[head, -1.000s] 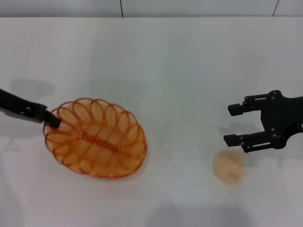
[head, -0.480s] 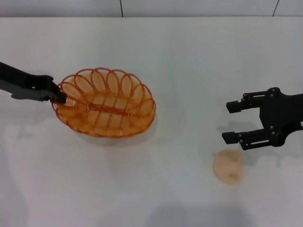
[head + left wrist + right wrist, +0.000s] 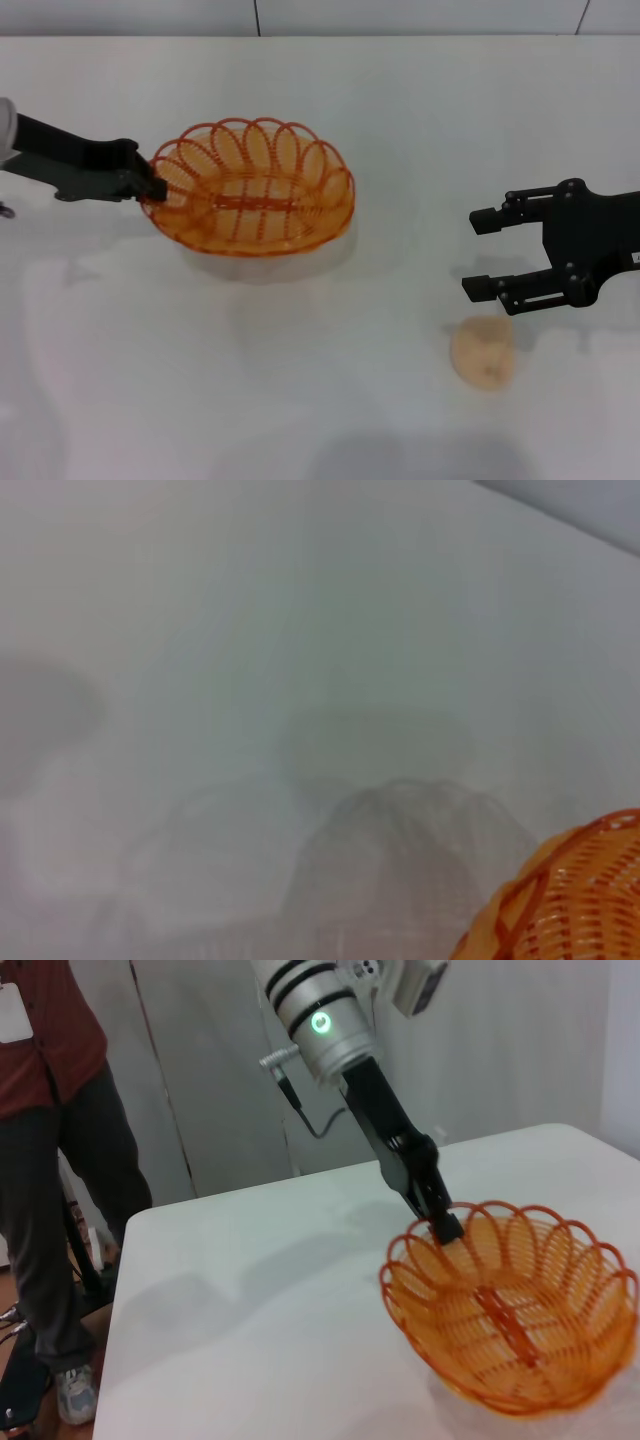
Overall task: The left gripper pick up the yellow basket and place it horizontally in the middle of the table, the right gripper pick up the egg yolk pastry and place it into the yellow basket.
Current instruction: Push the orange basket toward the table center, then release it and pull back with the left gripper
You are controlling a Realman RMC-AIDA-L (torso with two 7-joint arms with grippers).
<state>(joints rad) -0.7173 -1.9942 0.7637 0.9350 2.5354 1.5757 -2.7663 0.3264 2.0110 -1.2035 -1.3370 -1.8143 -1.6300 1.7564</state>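
Observation:
The yellow basket (image 3: 250, 190) is an orange-yellow wire oval, left of the table's middle, with its long axis running left to right. My left gripper (image 3: 150, 186) is shut on its left rim and holds it just above the table (image 3: 330, 400), with a shadow under it. The right wrist view shows the basket (image 3: 515, 1320) and the left gripper (image 3: 445, 1225) pinching its rim. A piece of the rim shows in the left wrist view (image 3: 570, 900). My right gripper (image 3: 480, 255) is open and empty, just above and behind the egg yolk pastry (image 3: 483, 352), which lies on the table at the front right.
A person (image 3: 50, 1160) in a dark red shirt stands beside the table in the right wrist view. The table's back edge (image 3: 320, 36) meets a grey wall.
My left gripper has carried the basket away from me and to the right, turning it so its long axis lies left to right. My right gripper has drifted slightly left; the pastry has not moved.

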